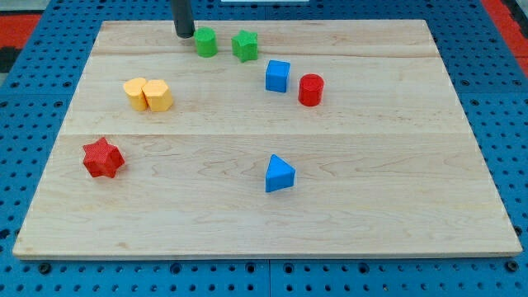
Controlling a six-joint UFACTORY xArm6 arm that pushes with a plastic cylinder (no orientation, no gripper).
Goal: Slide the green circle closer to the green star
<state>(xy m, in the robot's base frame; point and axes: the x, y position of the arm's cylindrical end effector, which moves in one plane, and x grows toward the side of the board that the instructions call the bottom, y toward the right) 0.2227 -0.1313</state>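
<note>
I am resting my tip [183, 35] just left of the green circle [205, 41], near the counter's [330, 214] top edge. No end effector here, only a rod. Next I judge a short rightward nudge toward the green star [245, 45], just beside.

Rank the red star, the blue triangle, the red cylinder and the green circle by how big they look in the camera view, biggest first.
1. red star
2. blue triangle, close to the star; both lie nearer the view's bottom, so nearness may inflate them
3. red cylinder and green circle, too alike to rank

My tip sits just left of the green circle.
</note>
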